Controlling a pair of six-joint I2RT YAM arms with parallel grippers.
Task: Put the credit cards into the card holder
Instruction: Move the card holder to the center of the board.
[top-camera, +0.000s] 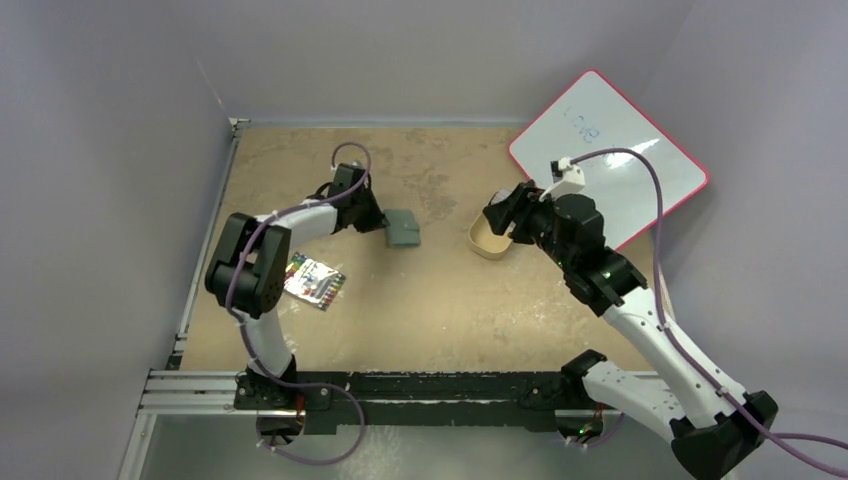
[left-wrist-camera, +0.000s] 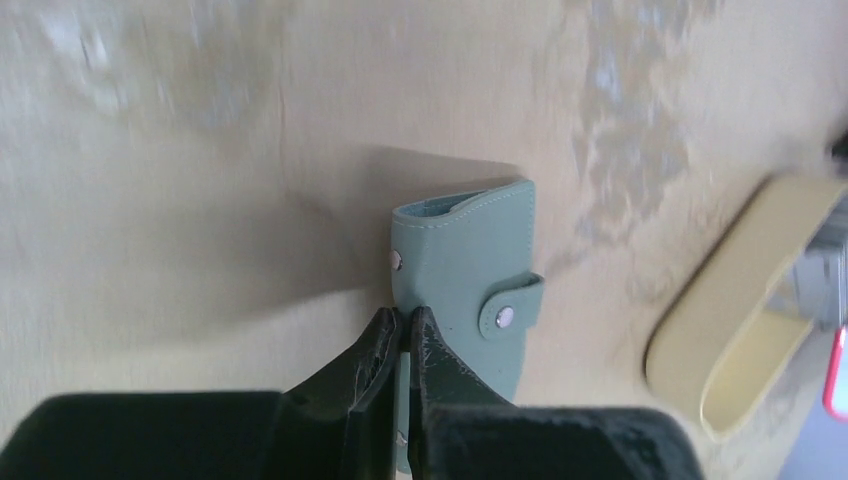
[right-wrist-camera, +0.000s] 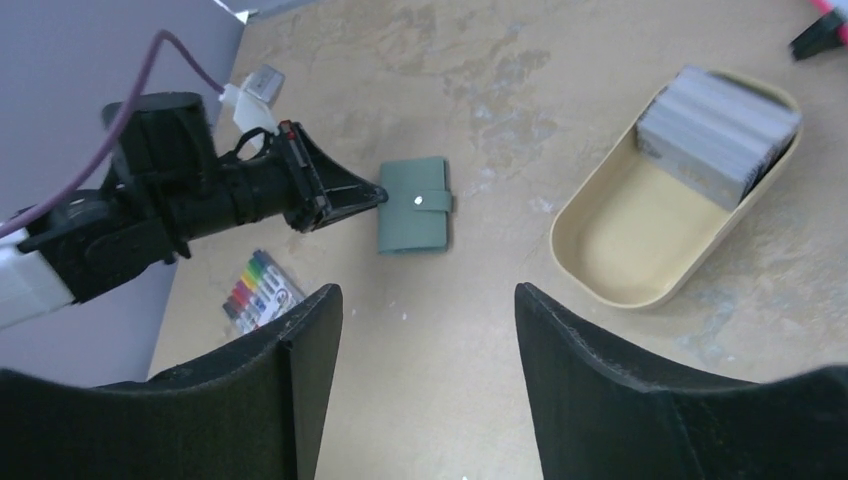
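Note:
The card holder (left-wrist-camera: 465, 250) is a small dull-green wallet with its snap tab fastened, and it is held just off the tan table. My left gripper (left-wrist-camera: 404, 322) is shut on its near edge, and the leather shows between the two fingertips. The top view has that gripper (top-camera: 384, 226) at the left side of the card holder (top-camera: 405, 231). The credit cards (right-wrist-camera: 716, 134) are a greyish stack leaning in the far end of a tan oval tray (right-wrist-camera: 610, 282). My right gripper (right-wrist-camera: 428, 297) is open and empty above the tray. It hangs short of the card holder (right-wrist-camera: 412, 205).
A pack of coloured markers (top-camera: 313, 280) lies left of centre, close to the left arm. A whiteboard with a red rim (top-camera: 610, 160) leans at the back right behind the tray (top-camera: 481, 243). Grey walls close in the table's left, back and right sides.

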